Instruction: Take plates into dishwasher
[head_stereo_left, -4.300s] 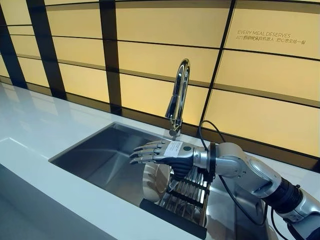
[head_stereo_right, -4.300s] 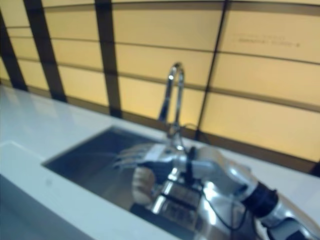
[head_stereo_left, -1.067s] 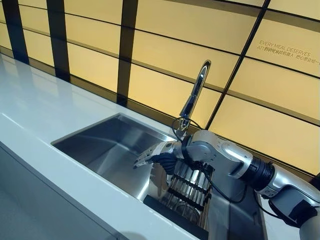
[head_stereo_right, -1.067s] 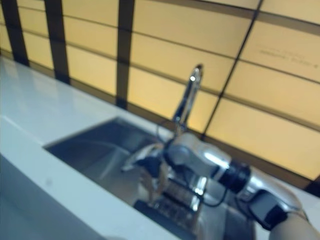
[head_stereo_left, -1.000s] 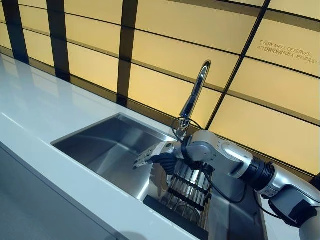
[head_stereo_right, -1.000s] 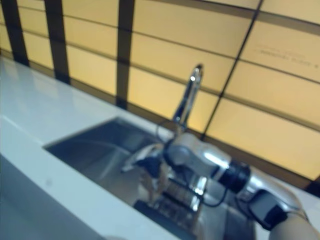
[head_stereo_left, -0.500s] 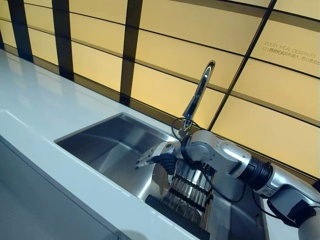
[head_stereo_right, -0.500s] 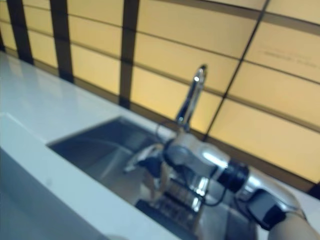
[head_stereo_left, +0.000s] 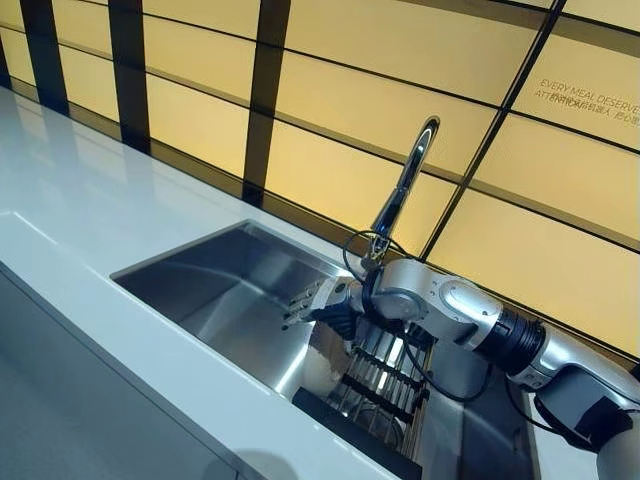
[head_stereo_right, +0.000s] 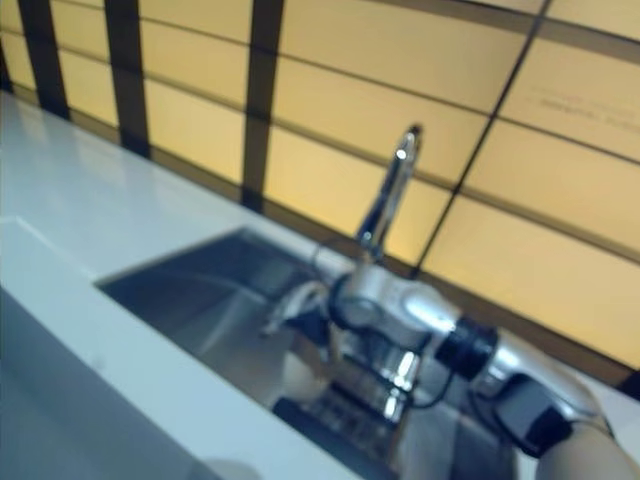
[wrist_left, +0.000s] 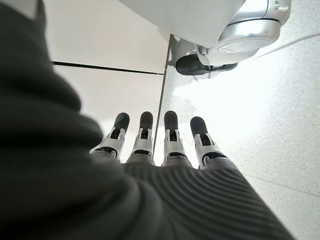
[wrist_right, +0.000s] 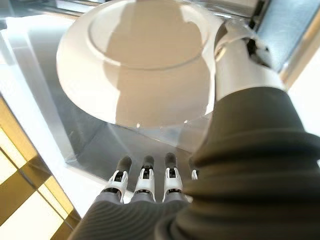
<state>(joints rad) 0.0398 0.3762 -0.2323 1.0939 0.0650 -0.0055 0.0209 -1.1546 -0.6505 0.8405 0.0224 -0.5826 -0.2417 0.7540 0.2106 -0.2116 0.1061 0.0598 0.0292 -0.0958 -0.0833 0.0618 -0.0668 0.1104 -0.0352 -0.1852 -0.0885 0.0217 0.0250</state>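
Note:
A cream plate stands on edge at the left end of a metal dish rack inside the steel sink. My right hand reaches into the sink just above the plate, fingers held straight. The right wrist view has the plate wide and close past the straight fingers, with the thumb beside its rim; I cannot tell whether it touches. My left hand appears only in its own wrist view, open, hanging over the floor.
A tall chrome tap rises behind the sink, close to my right forearm. The rack has a black bar along its front edge, at the sink's near right. A white counter runs along the front and left; a yellow panelled wall stands behind.
The camera has drifted a little. My right hand has moved down and drawn back toward the tap, above the plate. The plate stays on the rack.

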